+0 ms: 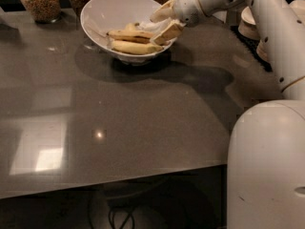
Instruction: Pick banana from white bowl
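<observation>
The white bowl (97,13) stands tilted at the back of the grey table, with bananas lying in it. The brown-streaked banana (129,34) lies across the middle of the bowl. A paler banana (133,47) lies just in front of it, and a shorter one (130,26) shows behind it. My gripper (161,25) reaches in over the bowl's right rim at the right ends of the bananas. Its fingers are spread apart, and the lower finger (167,32) sits against the streaked banana's right end. Nothing is held.
Several glass jars of grain (40,1) stand behind the bowl. Stacked off-white bowls and plates (250,23) sit at the right on a dark mat. My white arm (271,27) and base (267,166) fill the right side. The table's front edge (114,182) runs across the bottom.
</observation>
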### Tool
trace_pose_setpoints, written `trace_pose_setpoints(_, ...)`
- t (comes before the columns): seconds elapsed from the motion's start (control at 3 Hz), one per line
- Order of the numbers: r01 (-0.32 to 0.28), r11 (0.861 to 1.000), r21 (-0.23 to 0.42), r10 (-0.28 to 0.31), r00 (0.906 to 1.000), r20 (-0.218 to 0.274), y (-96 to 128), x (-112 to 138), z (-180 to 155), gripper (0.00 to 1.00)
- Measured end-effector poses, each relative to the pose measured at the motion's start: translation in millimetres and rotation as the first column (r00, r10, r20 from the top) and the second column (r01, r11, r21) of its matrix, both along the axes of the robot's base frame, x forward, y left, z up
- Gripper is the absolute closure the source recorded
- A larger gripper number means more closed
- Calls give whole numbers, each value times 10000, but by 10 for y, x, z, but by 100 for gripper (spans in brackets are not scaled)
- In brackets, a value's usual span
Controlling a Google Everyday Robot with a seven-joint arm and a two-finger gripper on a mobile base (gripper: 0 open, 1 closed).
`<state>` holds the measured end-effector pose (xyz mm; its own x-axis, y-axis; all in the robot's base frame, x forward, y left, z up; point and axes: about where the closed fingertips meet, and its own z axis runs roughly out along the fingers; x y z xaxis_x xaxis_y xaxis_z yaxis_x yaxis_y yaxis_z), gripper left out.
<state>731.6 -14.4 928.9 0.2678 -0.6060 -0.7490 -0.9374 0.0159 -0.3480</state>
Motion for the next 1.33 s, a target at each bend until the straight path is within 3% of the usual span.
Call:
trace_pose_setpoints(0.67, 2, 9999, -129, -3, 10000, -54, 3, 81, -65, 59)
trace_pose_setpoints(1.0, -5, 9998, -219, 3, 9999, -109, 9, 104, -94, 44)
trace_pose_setpoints(1.33, -40, 9996, -274, 35, 9998, -186, 24, 109, -128, 39)
